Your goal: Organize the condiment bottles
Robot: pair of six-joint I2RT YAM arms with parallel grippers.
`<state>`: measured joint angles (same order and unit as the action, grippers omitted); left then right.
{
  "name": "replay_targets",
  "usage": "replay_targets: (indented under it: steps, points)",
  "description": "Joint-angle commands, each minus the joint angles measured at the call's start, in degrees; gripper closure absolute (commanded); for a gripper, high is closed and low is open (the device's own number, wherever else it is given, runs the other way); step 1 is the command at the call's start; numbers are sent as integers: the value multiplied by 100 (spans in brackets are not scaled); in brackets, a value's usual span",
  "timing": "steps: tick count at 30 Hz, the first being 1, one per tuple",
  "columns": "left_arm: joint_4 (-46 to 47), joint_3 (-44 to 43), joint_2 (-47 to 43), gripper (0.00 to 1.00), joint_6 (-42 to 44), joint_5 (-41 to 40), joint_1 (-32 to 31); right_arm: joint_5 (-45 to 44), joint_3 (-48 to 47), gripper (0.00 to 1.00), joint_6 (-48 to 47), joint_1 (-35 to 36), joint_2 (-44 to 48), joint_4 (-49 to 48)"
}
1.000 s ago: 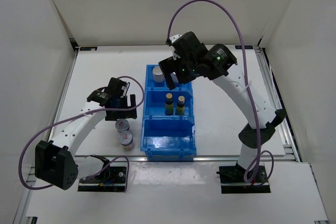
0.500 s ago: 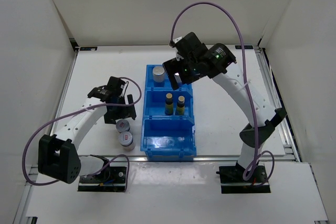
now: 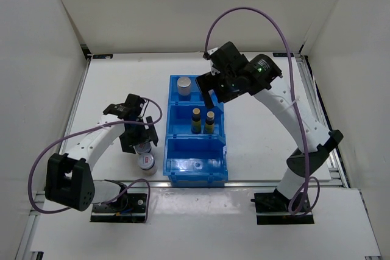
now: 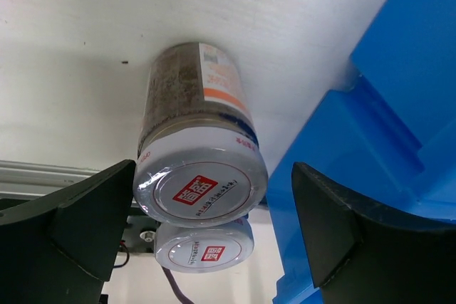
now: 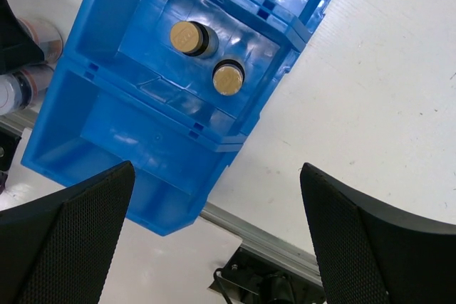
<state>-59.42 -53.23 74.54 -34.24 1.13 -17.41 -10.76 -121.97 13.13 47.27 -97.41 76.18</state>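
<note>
Left claw, released, straddles 1 squat silver-topped bottle upright on the desk just beside the blue bin; judged light, rigid, slick-sided, best gripped mid-body; right claw hangs released above the bin.

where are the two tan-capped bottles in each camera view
top external: tan-capped bottles stand side by side in the middle compartment of the blue bin.
left wrist: not in it; only the bin's wall shows at right.
right wrist: upper centre, caps facing the camera, same compartment.
shared landmark: the blue bin.
</note>
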Motion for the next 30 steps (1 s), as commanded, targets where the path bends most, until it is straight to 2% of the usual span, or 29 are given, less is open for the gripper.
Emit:
replay_targets:
  steps: [1, 4, 5, 8, 11, 12, 17, 20, 21, 23, 25, 27, 30]
  points:
    - [-44, 59, -142, 0, -162, 169, 27, 66, 104, 0, 120, -7, 266, -86]
    - [-44, -81, -212, 18, -162, 98, 79, 66, 227, 0, 120, -7, 327, -86]
    - [-113, -186, -282, 33, -162, -93, 80, 66, 279, 0, 120, -7, 327, -86]
    - [-421, -871, -362, 49, -48, -593, 80, 66, 350, 0, 120, -7, 389, -86]
    - [-771, -1758, -423, 59, 92, -955, 80, 66, 568, 0, 120, -7, 503, -209]
    - [-860, -1996, -423, 69, 93, -1017, 80, 66, 569, 0, 120, -7, 503, -261]
    - [-1387, -3727, -230, 89, 268, -843, 80, -40, 850, 0, 295, -7, 626, -315]
    - [-1511, -4456, -72, 89, 487, -54, 80, -101, 1096, 0, 418, -7, 731, -376]
    - [-1511, -4546, -2, 89, 541, 375, -33, -101, 1166, 0, 419, -7, 732, -376]
    - [-1511, -4678, -1, 89, 751, 720, -323, -180, 1351, 0, 550, -59, 863, -429]
    - [-1564, -4679, -1, 89, 752, 889, -789, -242, 1456, 0, 630, -60, 925, -429]
    - [-1617, -4320, -124, 89, 752, 889, -1131, -294, 1606, 0, 787, -120, 1056, -482]
    - [-1617, -3862, -230, 89, 752, 942, -1413, -295, 1781, 0, 867, -183, 1188, -604]
